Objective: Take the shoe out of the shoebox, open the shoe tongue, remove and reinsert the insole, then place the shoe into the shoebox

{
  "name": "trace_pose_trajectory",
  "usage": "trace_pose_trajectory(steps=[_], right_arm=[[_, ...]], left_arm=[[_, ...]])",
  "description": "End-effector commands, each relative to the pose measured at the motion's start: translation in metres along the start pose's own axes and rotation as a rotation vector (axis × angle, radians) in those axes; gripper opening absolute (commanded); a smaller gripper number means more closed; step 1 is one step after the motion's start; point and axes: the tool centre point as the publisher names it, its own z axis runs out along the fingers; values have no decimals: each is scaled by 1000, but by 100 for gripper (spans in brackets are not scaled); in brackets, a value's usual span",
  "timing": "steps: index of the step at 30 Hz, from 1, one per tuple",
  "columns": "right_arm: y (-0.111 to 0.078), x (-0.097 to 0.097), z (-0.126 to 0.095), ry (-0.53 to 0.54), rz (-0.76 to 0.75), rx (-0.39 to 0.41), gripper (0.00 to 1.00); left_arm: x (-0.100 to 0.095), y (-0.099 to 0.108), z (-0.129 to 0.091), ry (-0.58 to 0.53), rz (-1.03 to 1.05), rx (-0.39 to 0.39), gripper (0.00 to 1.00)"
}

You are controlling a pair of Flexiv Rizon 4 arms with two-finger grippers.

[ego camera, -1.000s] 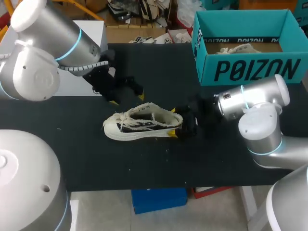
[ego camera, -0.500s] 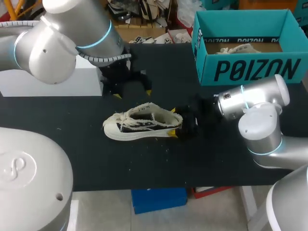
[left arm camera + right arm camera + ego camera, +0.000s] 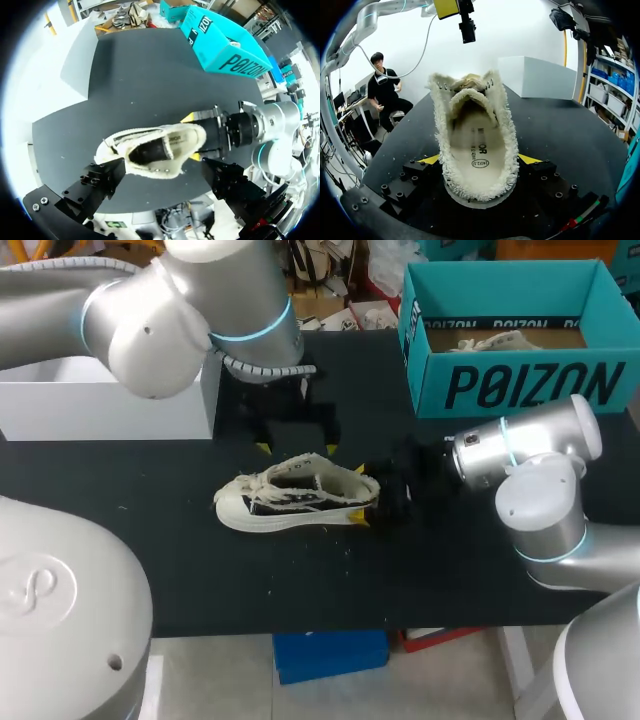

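A cream low-top shoe (image 3: 290,498) with frayed edges stands upright on the black table, toe to the left. My right gripper (image 3: 358,495) is shut on its heel, one yellow tip at each side. In the right wrist view the shoe (image 3: 506,131) sits between the fingers of the right gripper (image 3: 479,161), and its insole (image 3: 476,142) lies flat inside. My left gripper (image 3: 297,448) hangs open just behind and above the shoe's opening. In the left wrist view the shoe (image 3: 170,167) lies below the open left gripper (image 3: 162,185). The teal shoebox (image 3: 520,385) stands at the back right.
A white box (image 3: 110,405) stands at the back left of the table. Something cream (image 3: 495,340) lies inside the teal shoebox. The right arm's grey wrist (image 3: 520,450) lies low over the table right of the shoe.
My left arm has swung to the right, bringing its open gripper from behind the toe end of the shoe to just above its opening. The right gripper and the shoe have stayed put.
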Motion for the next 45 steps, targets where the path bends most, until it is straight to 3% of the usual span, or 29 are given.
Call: trace_pose_trajectory(steps=[1,20,36,45], right_arm=[[-1,0,3,-3,0,1,0],[-1,0,3,-3,0,1,0],[-1,0,3,-3,0,1,0],[-1,0,3,-3,0,1,0]], left_arm=[[18,-7,17,-129,-3,-20,100],[3,0,65,-359,-53,-68,100],[-9,5,75,-520,-12,-137,100],[-19,6,78,-570,-21,-138,100]])
